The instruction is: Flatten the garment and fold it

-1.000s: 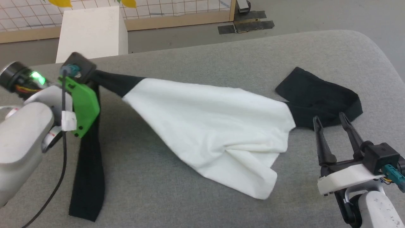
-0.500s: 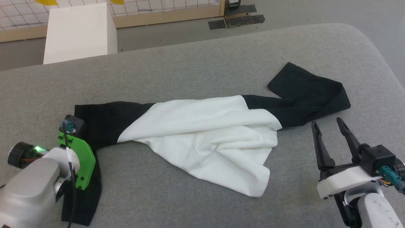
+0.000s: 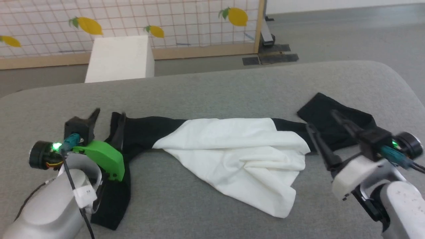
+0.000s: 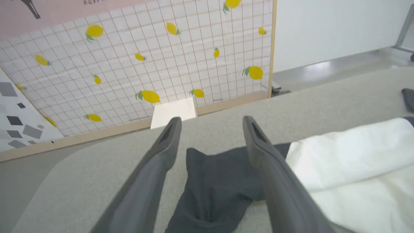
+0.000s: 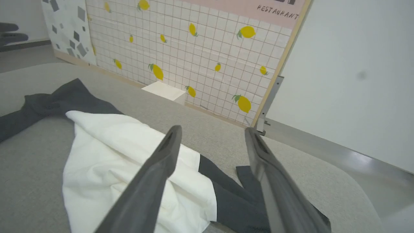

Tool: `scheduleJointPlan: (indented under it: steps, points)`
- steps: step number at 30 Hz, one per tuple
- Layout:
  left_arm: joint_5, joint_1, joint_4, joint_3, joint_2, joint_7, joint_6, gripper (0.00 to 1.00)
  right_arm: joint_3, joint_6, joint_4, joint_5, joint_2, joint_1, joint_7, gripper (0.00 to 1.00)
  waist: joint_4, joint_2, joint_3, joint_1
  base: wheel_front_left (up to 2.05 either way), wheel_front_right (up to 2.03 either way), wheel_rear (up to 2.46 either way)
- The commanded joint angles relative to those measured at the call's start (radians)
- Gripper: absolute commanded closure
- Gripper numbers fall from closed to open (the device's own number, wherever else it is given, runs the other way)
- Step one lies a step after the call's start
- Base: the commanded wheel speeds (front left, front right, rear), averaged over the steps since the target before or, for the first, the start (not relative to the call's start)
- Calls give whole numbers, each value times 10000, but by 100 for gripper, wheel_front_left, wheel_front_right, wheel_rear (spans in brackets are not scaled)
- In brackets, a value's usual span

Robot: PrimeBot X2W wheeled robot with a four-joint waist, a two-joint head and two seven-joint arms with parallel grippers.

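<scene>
garment (image 3: 239, 156) bunched, lying on grey table (image 3: 215, 86)

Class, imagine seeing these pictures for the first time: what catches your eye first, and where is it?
The garment stands out first: its white body lies crumpled across the grey table, black sleeves trailing to either end. The left gripper and right gripper flank it, both open, one at each sleeve. Behind, a lemon-patterned panel adds colour.
</scene>
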Motion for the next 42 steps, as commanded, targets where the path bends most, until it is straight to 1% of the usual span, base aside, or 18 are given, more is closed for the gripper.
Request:
scheduleJointPlan:
  steps: [1,2,4,6,8,10,12,15,17,21,24,28,29,30,33,36,39,42]
  points:
    - [486,481,-756,577,25,-72,530,0,581,-13,-93,398,-343,-427,576,0,257,-1,-182,0,0,0,0]
    - [859,875,-1332,972,11,-73,876,0,1118,-13,-120,702,-676,-711,1108,0,301,-1,-174,0,0,0,0]
    - [1407,1594,-2177,1773,-106,-74,1370,0,2093,-13,-122,1347,-1218,-1297,2116,0,347,-1,-135,0,0,0,0]
    - [2000,2244,-2760,2445,-270,-75,1691,0,3122,-13,-98,2012,-1744,-1918,3200,0,417,-1,-85,0,0,0,0]
    - [2498,2795,-3169,3104,-554,-76,1890,0,4153,-13,-39,2768,-2125,-2525,4282,0,494,-1,-20,0,0,0,0]
    - [3016,3183,-3353,3724,-823,-76,1901,0,4969,-13,60,3506,-2333,-3101,5138,0,586,-1,94,0,0,0,0]
    - [3514,3519,-3543,4237,-1204,-76,1907,0,5649,-13,330,4032,-2391,-3612,5697,0,693,-1,219,0,0,0,0]
    - [4114,3891,-3735,4748,-1757,-77,1778,0,6467,-13,1046,4583,-2247,-4184,6202,0,865,-1,468,0,0,0,0]
    - [4441,4039,-3762,5033,-2100,-77,1576,0,6902,-13,1721,4814,-2016,-4482,6310,0,986,-1,665,0,0,0,0]
    - [4943,4129,-3654,5499,-2713,-77,1067,0,7612,-13,3310,5156,-1430,-4697,6163,0,1246,-1,978,0,0,0,0]
    - [5277,4139,-3506,5848,-3080,-77,685,0,8232,-13,4424,5511,-995,-4478,5994,0,1362,-1,1087,0,0,0,0]
    - [5630,4225,-3319,6312,-3435,-77,299,0,9153,-13,5208,6011,-656,-4191,5841,0,1304,-1,1058,0,0,0,0]
    - [5692,4255,-3269,6432,-3486,-77,221,0,9239,-13,5229,6195,-609,-4204,5690,65,1244,-1,1021,0,0,0,0]
    - [5765,4292,-3205,6577,-3539,-77,122,0,9301,-13,5196,6390,-588,-4291,5424,100,1157,-1,969,0,0,0,0]
    - [5965,4378,-3077,6885,-3676,-77,-114,0,9480,-13,4912,6578,-746,-4678,4583,100,949,-1,754,0,0,0,0]
    - [6184,4510,-2985,7106,-3879,-77,-312,0,9577,-13,4082,6957,-1141,-4907,3673,100,791,-1,413,0,0,0,0]
    - [6350,4714,-2916,7319,-4046,-78,-467,0,9681,-13,2685,7399,-1767,-4825,3064,100,649,-1,92,0,0,0,0]
    - [6494,4920,-2899,7467,-4186,-78,-592,0,9809,-13,1329,7655,-2514,-4404,2976,100,562,-1,-149,0,0,0,0]
